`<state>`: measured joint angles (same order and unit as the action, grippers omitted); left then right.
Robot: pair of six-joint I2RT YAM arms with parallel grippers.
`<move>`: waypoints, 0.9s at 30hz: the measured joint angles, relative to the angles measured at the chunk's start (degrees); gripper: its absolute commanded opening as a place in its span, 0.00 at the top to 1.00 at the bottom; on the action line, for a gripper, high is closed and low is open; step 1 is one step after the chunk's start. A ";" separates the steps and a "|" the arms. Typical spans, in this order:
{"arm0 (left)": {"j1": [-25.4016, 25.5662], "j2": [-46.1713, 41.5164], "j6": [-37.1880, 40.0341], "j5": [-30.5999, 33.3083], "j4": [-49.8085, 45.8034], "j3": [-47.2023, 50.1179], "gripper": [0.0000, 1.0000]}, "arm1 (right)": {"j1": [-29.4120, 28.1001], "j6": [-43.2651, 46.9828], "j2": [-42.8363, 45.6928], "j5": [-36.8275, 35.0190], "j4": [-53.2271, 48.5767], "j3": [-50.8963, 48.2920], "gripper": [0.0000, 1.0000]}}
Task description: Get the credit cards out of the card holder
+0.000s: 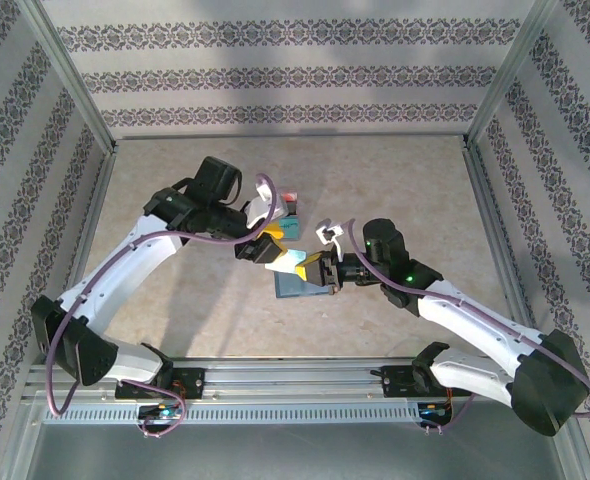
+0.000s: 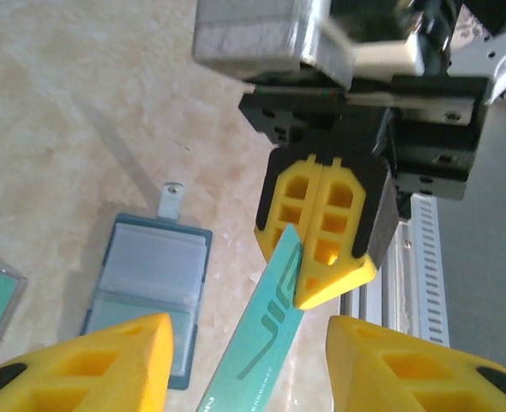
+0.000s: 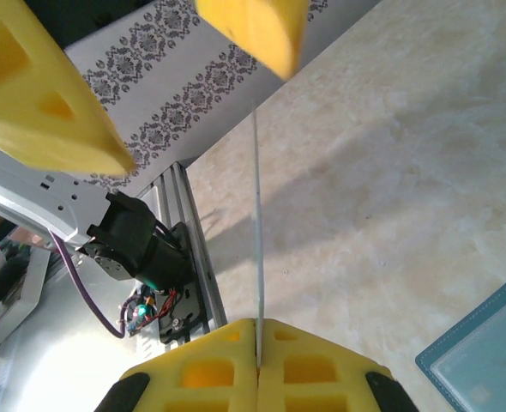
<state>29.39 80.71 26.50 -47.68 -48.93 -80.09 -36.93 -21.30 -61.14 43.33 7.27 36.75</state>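
Note the teal-green credit card [image 2: 266, 330] clamped by one end in the fully shut right gripper [image 2: 311, 287] and held in the air above the tabletop [image 2: 81, 103].

Read the long axis of the card as running straight out from the right gripper toward the left gripper [image 2: 249, 330]. Confirm this in the right wrist view, with the card edge-on as a thin line rising from between the closed yellow fingers [image 3: 201, 369].

Find the left gripper part-open and holding nothing, with one yellow finger on each side of the free end of the card. No contact with either face, as far as the views allow a judgement.

Treat the left gripper as the nearer one for the handover, with the free end already between its jaws. Pinch across the flat faces, not the edges. Expect some flex in so thin a card, and slip under a light or off-centre pinch.

Locate the card holder [image 2: 146, 287] lying open and flat on the tabletop, pocket side up. In the left wrist view, look below and to the left of the held card, well apart from both grippers.
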 measured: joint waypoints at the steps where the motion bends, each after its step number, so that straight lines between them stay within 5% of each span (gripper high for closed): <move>1: 0.04 0.50 0.61 -0.07 -0.72 -0.02 0.50 | -0.11 0.24 -0.04 0.13 -0.02 0.17 1.00; 12: 0.28 3.96 5.38 -1.70 -4.66 -0.94 0.65 | -0.74 0.76 -0.22 1.14 -0.26 0.37 0.99; 21: 0.31 6.21 9.31 -3.85 -8.55 -2.29 0.94 | -0.74 2.34 -0.57 1.25 -1.57 0.39 0.98; 24: 0.57 6.23 10.34 -4.61 -9.62 -2.34 1.00 | -0.74 2.86 -0.68 1.09 -2.21 0.39 0.84; 27: 0.63 6.23 10.64 -4.55 -9.79 -2.34 1.00 | -0.72 3.61 -0.68 0.57 -2.56 0.48 0.53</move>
<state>30.02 86.94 37.15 -52.23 -58.72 -82.43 -37.65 -17.69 -61.82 43.90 4.71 37.23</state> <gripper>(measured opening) 0.044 0.301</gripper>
